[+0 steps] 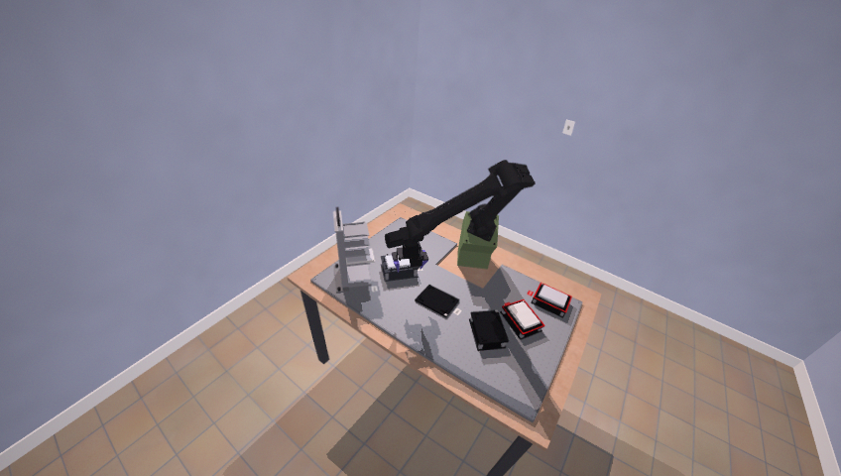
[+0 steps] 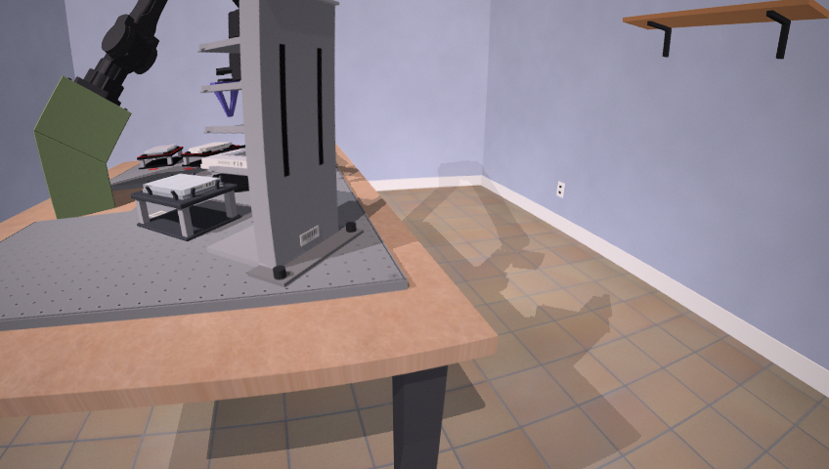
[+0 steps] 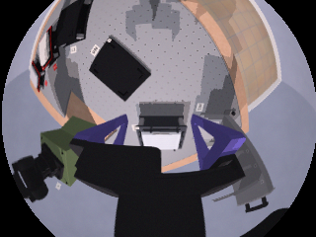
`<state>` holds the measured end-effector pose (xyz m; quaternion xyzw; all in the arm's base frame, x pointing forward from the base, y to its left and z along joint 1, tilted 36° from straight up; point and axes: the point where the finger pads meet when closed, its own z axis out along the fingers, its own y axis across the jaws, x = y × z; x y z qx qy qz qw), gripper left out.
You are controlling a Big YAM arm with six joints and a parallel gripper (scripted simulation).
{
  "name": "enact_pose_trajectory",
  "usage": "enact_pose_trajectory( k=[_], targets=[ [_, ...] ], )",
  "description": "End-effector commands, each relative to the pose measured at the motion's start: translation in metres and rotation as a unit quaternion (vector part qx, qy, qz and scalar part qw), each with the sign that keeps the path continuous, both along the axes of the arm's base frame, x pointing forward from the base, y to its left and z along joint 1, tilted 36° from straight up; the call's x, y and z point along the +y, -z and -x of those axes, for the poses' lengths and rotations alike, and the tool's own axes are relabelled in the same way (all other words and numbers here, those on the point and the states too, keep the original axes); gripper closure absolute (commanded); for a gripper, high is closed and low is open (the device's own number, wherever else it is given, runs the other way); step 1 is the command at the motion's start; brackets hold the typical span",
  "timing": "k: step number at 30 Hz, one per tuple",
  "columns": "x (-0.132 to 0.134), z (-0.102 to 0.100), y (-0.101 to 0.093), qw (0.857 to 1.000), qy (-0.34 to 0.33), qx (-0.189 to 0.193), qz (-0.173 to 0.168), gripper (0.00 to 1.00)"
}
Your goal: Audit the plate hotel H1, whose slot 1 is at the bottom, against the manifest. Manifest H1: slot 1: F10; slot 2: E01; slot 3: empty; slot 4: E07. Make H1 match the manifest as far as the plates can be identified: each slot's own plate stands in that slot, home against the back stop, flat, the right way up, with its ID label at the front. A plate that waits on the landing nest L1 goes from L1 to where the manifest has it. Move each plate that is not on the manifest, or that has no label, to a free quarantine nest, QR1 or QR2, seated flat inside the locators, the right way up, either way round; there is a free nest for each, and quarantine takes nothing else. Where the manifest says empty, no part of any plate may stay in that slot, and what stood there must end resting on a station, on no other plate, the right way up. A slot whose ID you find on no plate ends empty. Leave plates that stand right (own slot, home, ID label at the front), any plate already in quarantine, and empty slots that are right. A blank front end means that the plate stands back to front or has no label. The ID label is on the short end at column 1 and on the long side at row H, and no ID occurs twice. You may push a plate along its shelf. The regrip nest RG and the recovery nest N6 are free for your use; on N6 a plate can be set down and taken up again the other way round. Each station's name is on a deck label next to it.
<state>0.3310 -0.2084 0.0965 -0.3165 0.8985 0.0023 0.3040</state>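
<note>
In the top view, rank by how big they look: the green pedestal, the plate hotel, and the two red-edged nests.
1. Green pedestal, slightly.
2. Plate hotel, close to it.
3. The two red-edged nests: look alike, so unranked; the nearer one may only seem bigger.

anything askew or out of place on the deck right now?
Nothing stands out. Both red-framed nests hold white plates lying flat; the plate on the raised nest beside the hotel sits level. The gripper hangs open above it, holding nothing.
</note>
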Motion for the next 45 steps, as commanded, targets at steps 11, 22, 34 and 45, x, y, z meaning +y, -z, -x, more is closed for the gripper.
enact_pose_trajectory(
  k=[11,22,34,45],
  targets=[
    [-0.024,0.01,-0.054,0.999,0.003,-0.027,0.029,0.0],
    [-0.029,0.027,-0.079,0.999,0.003,-0.026,0.031,0.0],
    [-0.032,0.053,-0.048,0.997,0.069,0.009,-0.038,0.0],
    [-0.058,0.067,-0.041,0.984,0.154,0.02,-0.086,0.0]
  ],
)
